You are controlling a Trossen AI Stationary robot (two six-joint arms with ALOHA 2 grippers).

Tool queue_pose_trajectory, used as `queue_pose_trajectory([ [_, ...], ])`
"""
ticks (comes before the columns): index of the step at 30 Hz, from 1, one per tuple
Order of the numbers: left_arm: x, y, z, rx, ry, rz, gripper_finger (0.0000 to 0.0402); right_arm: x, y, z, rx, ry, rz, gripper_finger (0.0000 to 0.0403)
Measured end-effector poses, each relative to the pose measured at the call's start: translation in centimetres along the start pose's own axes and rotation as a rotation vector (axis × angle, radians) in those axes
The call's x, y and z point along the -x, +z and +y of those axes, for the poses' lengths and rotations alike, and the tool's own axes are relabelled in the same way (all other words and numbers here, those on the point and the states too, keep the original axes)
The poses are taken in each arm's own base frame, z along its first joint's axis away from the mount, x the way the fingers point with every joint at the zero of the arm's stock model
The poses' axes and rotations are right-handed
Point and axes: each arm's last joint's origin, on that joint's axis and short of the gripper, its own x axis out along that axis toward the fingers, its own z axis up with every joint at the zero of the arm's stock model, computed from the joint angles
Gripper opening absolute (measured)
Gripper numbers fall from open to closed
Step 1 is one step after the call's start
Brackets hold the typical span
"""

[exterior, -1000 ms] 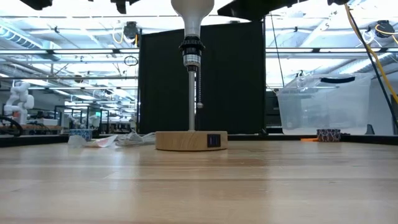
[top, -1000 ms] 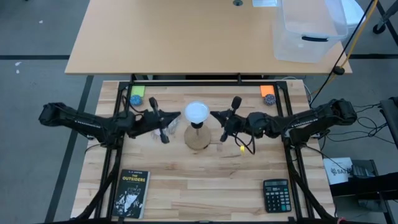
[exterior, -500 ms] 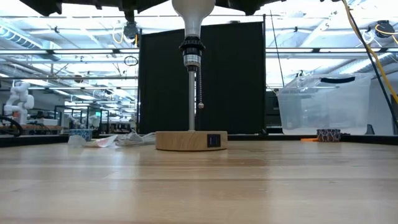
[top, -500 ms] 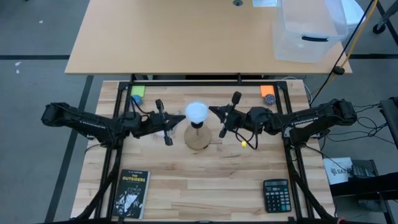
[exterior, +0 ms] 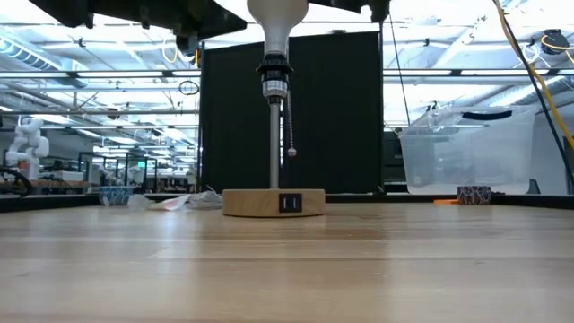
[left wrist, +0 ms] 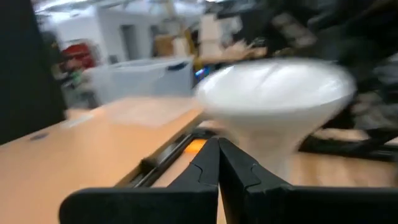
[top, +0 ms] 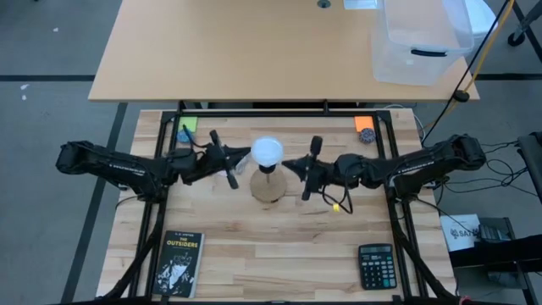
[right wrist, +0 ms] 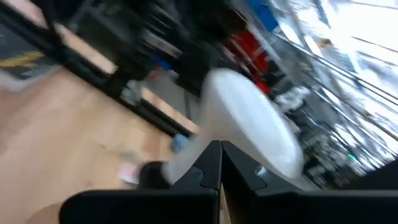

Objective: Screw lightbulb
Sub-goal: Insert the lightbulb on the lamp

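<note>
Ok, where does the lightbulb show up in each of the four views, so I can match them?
High view: lightbulb just above centre, over the round wooden base.
Low view: top centre, its globe cut by the edge, on the pole.
Left wrist view: blurred white globe, right of centre, beyond the shut left pincer.
Right wrist view: tilted across the centre, beyond the shut right pincer.
Shared landmark: the clear bin.

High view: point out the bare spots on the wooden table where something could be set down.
Bare: the front middle between the book and the calculator. Crowded: the lamp stand with the lightbulb, flanked closely by the left gripper and right gripper.
</note>
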Motion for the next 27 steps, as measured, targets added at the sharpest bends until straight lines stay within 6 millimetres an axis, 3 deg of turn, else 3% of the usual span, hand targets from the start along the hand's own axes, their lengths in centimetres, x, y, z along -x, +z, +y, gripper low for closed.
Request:
queue_pose_trajectory([
  [6,0.3,0.0,-0.3,-0.011,0.004,0.015,0.0000,0.3,0.0,0.9,0.009,0.044,0.040,0.0000],
  [12,1.6,1.7,-1.1,-0.052,-0.043,-0.090,0.0000,0.0,-1.1,-0.1,0.010,-0.088,0.176,0.0000],
  [18,2.0,2.7,-1.6,-0.065,-0.109,-0.189,0.0000,-0.5,-1.7,-1.8,0.001,-0.175,0.167,0.0000],
  [27,1.4,2.0,-1.6,-0.027,-0.166,-0.166,0.0000,-0.7,-1.4,-2.7,0.007,-0.181,0.075,0.0000],
])
